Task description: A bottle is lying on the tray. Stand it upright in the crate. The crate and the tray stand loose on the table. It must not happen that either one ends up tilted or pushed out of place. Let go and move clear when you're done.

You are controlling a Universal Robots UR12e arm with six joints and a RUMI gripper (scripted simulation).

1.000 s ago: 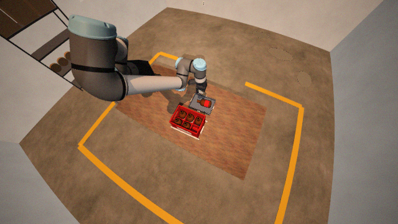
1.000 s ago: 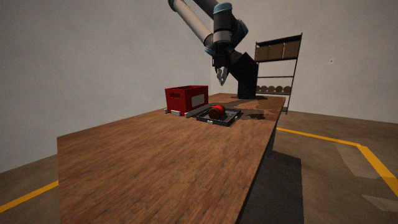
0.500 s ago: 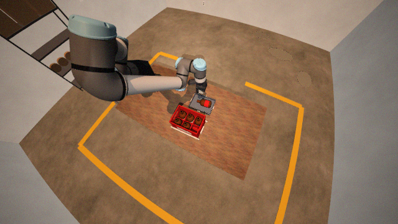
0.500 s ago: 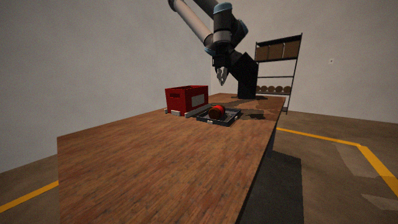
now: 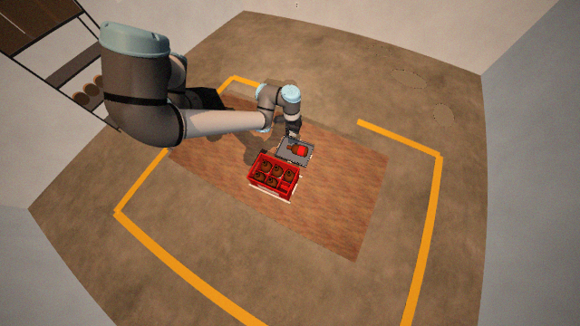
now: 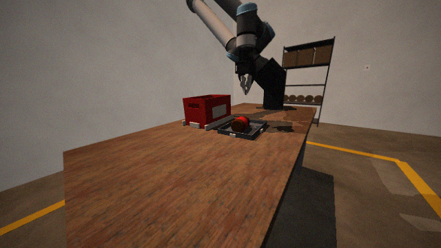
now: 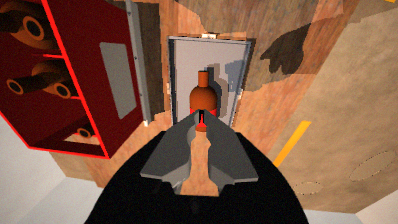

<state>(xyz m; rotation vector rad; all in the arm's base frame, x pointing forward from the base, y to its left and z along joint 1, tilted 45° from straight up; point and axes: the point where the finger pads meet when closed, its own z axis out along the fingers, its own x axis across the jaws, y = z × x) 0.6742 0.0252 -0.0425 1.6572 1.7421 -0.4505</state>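
Top view: just above centre, my gripper (image 5: pixel 294 135) (image 6: pixel 246 94) (image 7: pixel 202 110) hung shut on nothing over the tray (image 5: pixel 282 158) (image 6: pixel 253 136) (image 7: pixel 186 55), whose raised rim presumably kept the brown bottle (image 5: pixel 299 150) (image 6: pixel 240 125) (image 7: pixel 203 95), lying on its side there, from rolling toward the red crate (image 5: pixel 291 190) (image 6: pixel 194 115) (image 7: pixel 112 75).

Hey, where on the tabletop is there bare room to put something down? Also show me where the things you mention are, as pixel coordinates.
The wide stretch of table (image 5: pixel 340 199) (image 6: pixel 165 179) beyond the tray (image 5: pixel 305 164) (image 6: pixel 238 135) and crate (image 5: pixel 290 196) (image 6: pixel 194 115), toward the end away from the arm's base. It's crowded between crate and tray.
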